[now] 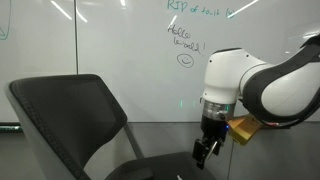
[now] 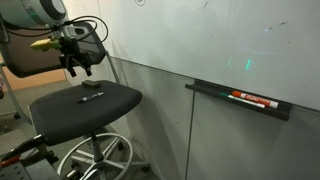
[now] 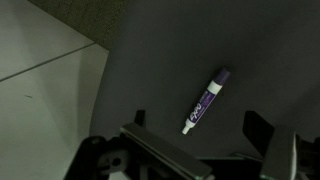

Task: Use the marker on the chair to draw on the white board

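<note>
On chair (image 2: 60,106) seat, marker (image 2: 92,97) lies flat; hand (image 2: 77,66) hovers above it, fingers spread, empty. Wrist view shows marker's purple end, white label. Green handwriting on white board (image 1: 120,40) behind chair shows in an exterior view only.

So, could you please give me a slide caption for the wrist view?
Open gripper hovering above the marker lying on the chair.

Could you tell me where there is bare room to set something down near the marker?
The chair seat is bare round the marker but for a black eraser. Crowded right over the marker, where the open gripper hangs. The board's ledge is free at the end nearer the chair; two pens fill the rest.
</note>
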Robot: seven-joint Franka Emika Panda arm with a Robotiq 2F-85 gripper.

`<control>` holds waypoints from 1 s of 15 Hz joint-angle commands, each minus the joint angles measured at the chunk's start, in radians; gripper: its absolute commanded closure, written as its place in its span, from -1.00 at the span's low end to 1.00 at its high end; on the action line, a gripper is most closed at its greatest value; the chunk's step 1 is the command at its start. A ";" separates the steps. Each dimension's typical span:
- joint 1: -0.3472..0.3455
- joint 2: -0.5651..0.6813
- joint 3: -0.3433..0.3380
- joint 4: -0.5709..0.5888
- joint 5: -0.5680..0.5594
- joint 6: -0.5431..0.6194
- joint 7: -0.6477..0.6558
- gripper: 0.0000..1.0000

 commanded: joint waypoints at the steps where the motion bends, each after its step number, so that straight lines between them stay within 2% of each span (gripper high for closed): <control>1: 0.055 0.103 -0.048 0.078 -0.145 0.002 0.177 -1.00; 4: 0.108 0.169 -0.083 0.125 -0.201 -0.010 0.267 -1.00; 9: 0.188 0.256 -0.126 0.192 -0.198 -0.006 0.334 -1.00; 15: 0.198 0.316 -0.150 0.216 -0.129 0.020 0.305 -1.00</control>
